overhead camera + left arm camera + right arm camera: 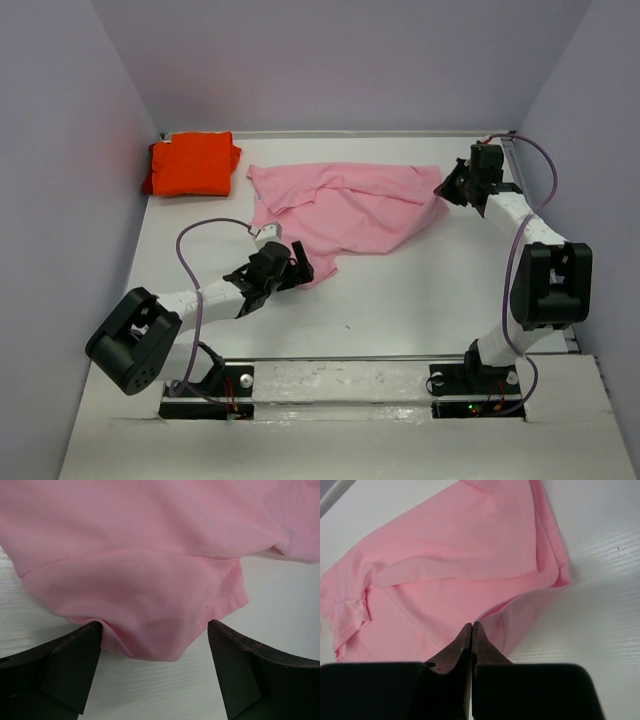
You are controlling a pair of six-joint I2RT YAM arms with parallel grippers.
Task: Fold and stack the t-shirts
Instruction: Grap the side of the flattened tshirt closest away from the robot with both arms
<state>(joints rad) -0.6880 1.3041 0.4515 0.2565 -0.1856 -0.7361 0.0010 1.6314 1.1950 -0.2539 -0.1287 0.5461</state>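
Left gripper [155, 647] has its fingers wide apart, straddling the near-left corner of the pink t-shirt [350, 205], and the hem tip lies on the table [400, 300] right between them, so this arm looks best placed to pinch. The shirt's long axis runs left to right across mid-table to the right gripper [471, 626], whose fingers are pressed together at the shirt's right corner; whether they nip cloth cannot be told. The orange t-shirt [192, 165] sits folded in the far-left corner.
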